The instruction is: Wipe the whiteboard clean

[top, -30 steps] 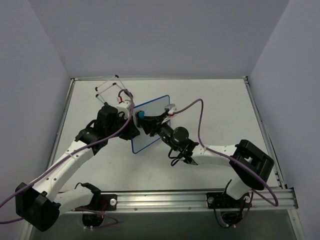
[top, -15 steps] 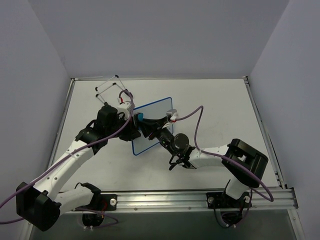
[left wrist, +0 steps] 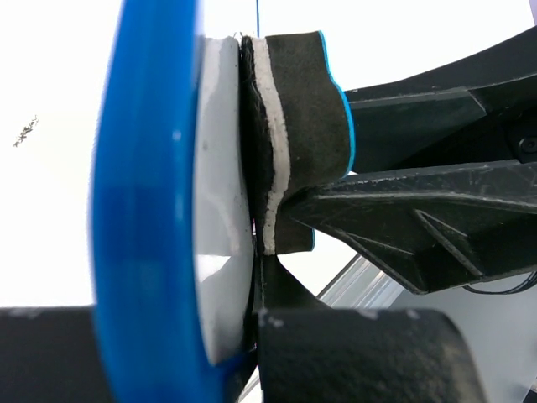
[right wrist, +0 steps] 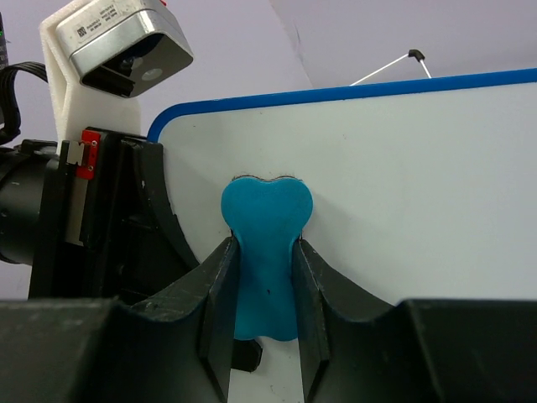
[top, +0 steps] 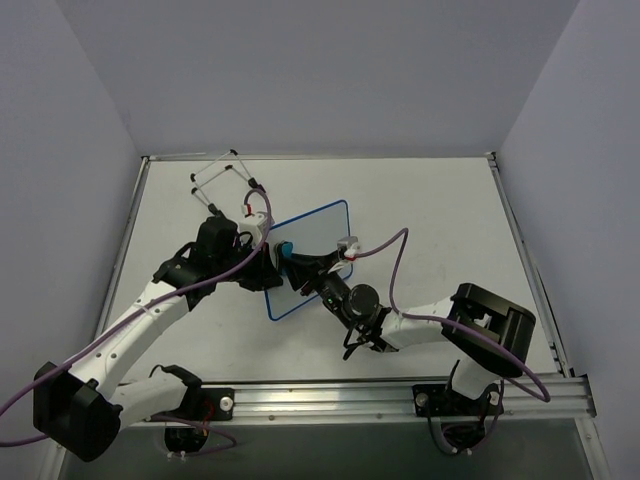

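The whiteboard (top: 320, 233) sits a bit left of the worktop's (top: 440, 215) middle. The wire stand (top: 214, 176) is behind it, near the far-left corner. The eraser (right wrist: 266, 252) is flat against the board's left part, between the right fingers (right wrist: 220, 285). The left fingers (left wrist: 361, 357) are on its left edge.

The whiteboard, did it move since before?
Yes. The whiteboard has slid a little toward the front rail, away from the wire stand at the back, which stayed put.

White arm links (top: 132, 325), black joints (top: 214, 243); purple cables (top: 404, 236)
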